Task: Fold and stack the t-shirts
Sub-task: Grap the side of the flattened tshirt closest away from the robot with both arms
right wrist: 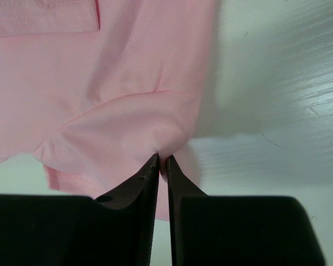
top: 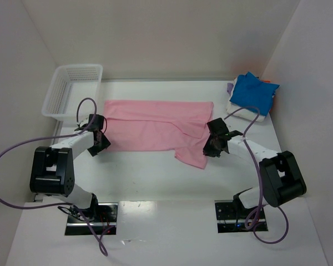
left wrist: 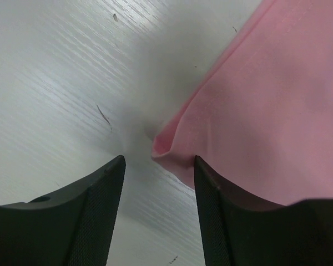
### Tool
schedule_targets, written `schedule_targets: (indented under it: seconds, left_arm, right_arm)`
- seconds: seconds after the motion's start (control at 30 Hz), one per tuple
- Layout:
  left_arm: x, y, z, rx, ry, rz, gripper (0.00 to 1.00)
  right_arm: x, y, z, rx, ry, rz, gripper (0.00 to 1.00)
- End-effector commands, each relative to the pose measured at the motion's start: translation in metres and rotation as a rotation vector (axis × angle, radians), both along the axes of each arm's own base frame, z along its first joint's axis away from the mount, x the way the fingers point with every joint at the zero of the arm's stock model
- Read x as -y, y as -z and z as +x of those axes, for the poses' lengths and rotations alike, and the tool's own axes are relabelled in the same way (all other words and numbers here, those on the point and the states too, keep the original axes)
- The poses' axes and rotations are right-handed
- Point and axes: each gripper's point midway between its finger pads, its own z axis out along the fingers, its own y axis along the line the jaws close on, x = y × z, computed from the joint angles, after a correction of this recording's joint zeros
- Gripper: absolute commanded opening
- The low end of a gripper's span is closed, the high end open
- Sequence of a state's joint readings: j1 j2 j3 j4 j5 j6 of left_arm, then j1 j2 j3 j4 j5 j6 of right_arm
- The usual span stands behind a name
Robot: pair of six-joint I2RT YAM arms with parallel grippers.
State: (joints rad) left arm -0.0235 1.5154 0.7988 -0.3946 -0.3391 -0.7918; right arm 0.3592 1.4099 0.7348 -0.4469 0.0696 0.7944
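1. The pink t-shirt [top: 155, 124] lies spread across the middle of the surface [top: 155, 183], with one sleeve trailing toward 5 o'clock.
2. The left jaws stand wide apart at the shirt's 8 o'clock corner, with nothing clamped between them.
3. The right jaws, at the shirt's 4 o'clock side, are pinched narrow on a fold of the pink cloth.
4. The blue t-shirt [top: 254, 91] tops a pile at 2 o'clock.
5. The basket [top: 72, 88] sits at 10 o'clock.

Robot lab test cell.
You face a white table [top: 155, 180] boxed in by plain white panels [top: 172, 33] — two bolted arm bases [top: 91, 215], purple cables [top: 259, 180] trailing.
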Motion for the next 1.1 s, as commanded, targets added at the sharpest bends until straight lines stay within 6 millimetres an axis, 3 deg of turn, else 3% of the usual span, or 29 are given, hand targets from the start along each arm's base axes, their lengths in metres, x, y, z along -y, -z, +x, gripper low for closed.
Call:
schedule_targets:
  seconds: [0.0, 0.07, 0.17, 0.43, 0.7, 1.07]
  left_arm:
    - [-0.006, 0.000, 0.011, 0.012, -0.026, 0.030, 0.58]
    - [-0.005, 0.000, 0.013, 0.010, -0.019, 0.030, 0.53]
    - [-0.004, 0.000, 0.013, 0.010, -0.017, 0.024, 0.30]
    - [0.001, -0.004, 0.017, 0.024, 0.007, 0.012, 0.01]
    - [0.012, -0.041, 0.018, 0.120, 0.046, -0.010, 0.00]
    - [0.016, -0.086, 0.014, 0.221, 0.099, -0.023, 0.00]
  right_arm:
    - [0.001, -0.010, 0.006, 0.043, 0.003, 0.004, 0.15]
    - [0.001, -0.009, 0.005, 0.041, 0.003, 0.003, 0.15]
    - [0.002, -0.007, 0.003, 0.034, 0.011, 0.005, 0.12]
    - [0.004, -0.010, 0.000, 0.040, 0.024, 0.003, 0.10]
    - [0.016, -0.027, -0.001, 0.079, 0.069, 0.003, 0.00]
    - [0.020, -0.067, -0.006, 0.172, 0.105, 0.037, 0.00]
